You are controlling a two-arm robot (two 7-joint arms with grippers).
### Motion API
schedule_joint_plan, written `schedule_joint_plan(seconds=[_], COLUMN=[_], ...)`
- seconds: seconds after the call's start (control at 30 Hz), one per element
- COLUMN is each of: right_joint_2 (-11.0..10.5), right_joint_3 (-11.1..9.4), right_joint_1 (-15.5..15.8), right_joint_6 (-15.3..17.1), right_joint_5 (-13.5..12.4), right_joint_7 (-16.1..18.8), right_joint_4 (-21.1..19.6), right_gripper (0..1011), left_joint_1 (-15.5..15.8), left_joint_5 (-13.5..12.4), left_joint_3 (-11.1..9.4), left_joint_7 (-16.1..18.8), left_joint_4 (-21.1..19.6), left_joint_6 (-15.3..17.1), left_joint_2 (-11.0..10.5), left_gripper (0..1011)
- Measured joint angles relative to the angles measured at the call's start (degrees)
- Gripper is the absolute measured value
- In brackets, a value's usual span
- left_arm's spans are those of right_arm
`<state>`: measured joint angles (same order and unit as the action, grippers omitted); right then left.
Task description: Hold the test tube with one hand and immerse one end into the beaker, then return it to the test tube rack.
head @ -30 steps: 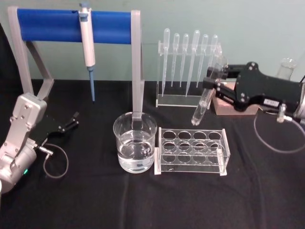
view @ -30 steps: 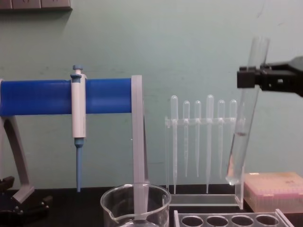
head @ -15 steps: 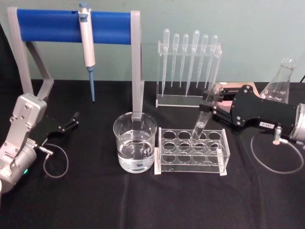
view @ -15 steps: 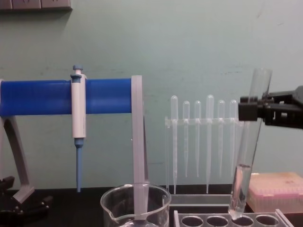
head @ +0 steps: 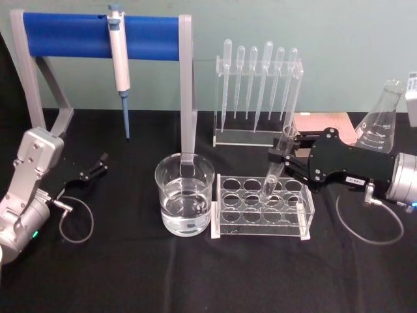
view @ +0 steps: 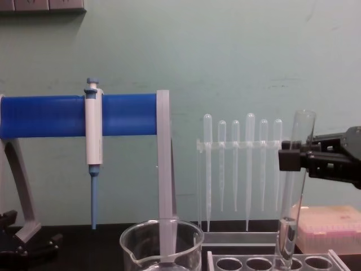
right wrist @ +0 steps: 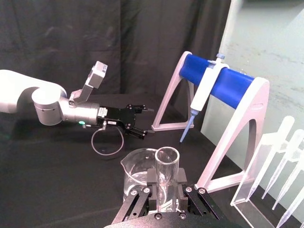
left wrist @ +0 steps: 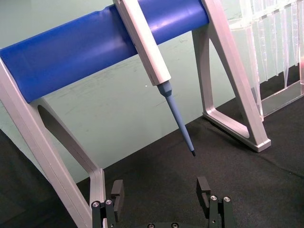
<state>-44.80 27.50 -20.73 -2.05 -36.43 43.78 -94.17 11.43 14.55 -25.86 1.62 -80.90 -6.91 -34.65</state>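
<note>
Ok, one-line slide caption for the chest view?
Right gripper lowers the test tube toward the clear rack, beside the beaker.

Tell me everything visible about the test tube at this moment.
The test tube is a long clear glass tube with a rounded bottom and an open rim. A little clear liquid sits in its lower part. It stands nearly upright, tilted slightly, its lower end just over the middle row of the clear rack, right of the beaker. The right gripper is shut on its upper part, just below the rim. Its bottom does not yet rest on the rack's base.
</note>
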Motion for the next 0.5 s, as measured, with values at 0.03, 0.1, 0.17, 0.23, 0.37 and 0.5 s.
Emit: schedule_joint_plan(seconds=[0.03,0.1,0.17,0.23,0.37,0.5], right_joint_2=[0.2,0.5,0.8,1.0,1.3,1.6], right_joint_3=[0.0,0.0,0.0,0.0,0.0,0.2], right_joint_1=[0.0,0.0,0.0,-0.1,-0.1,-0.1], right_joint_6=[0.0,0.0,0.0,0.1,0.2,0.3], right_joint_5=[0.1,0.1,0.2,0.3,0.4,0.5], right_joint_7=[0.0,0.0,0.1,0.1,0.1,0.2], right_joint_4=[0.2,0.4,0.5,0.7,0.8,1.0], right_gripper=[241,241,241,241,241,241], left_joint_1=[0.0,0.0,0.0,0.0,0.0,0.0], left_joint_5=[0.0,0.0,0.0,0.0,0.0,0.0], left_joint_3=[0.0,0.0,0.0,0.0,0.0,0.0], left_joint_7=[0.0,0.0,0.0,0.0,0.0,0.0], left_joint_4=[0.0,0.0,0.0,0.0,0.0,0.0], left_joint_6=[0.0,0.0,0.0,0.0,0.0,0.0], left_joint_2=[0.0,0.0,0.0,0.0,0.0,0.0], left_gripper=[1000,1000,1000,1000,1000,1000])
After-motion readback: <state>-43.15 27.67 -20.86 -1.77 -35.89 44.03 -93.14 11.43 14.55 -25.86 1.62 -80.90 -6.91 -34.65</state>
